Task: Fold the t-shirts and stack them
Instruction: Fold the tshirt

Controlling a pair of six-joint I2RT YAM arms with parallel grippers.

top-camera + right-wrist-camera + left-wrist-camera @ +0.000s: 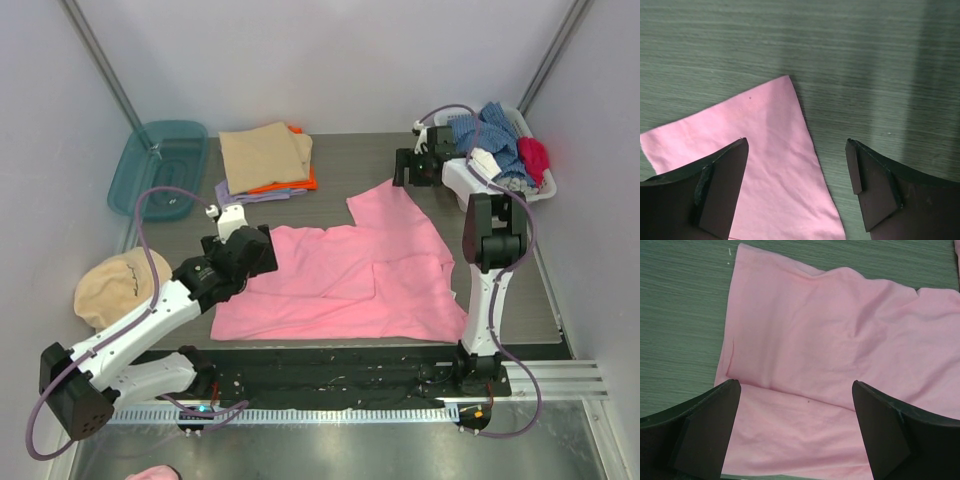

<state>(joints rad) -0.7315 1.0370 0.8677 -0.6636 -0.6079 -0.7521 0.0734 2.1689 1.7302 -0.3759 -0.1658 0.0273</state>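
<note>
Four t-shirts: one pink t-shirt plus a stack of three (tan, orange, lilac). One teal tub, one laundry basket, one tan cap, two arms.

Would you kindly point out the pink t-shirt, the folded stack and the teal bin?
pink t-shirt (pixel 330 285): top external view, middle of its body.
folded stack (pixel 265 155): top external view, the tan shirt on top.
teal bin (pixel 165 165): top external view, its bare floor.

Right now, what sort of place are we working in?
Probably a lab test cell, not a home: bare white walls box in one grey table with a metal rail at its near edge, and on it are a laundry basket and a folded stack.
</note>
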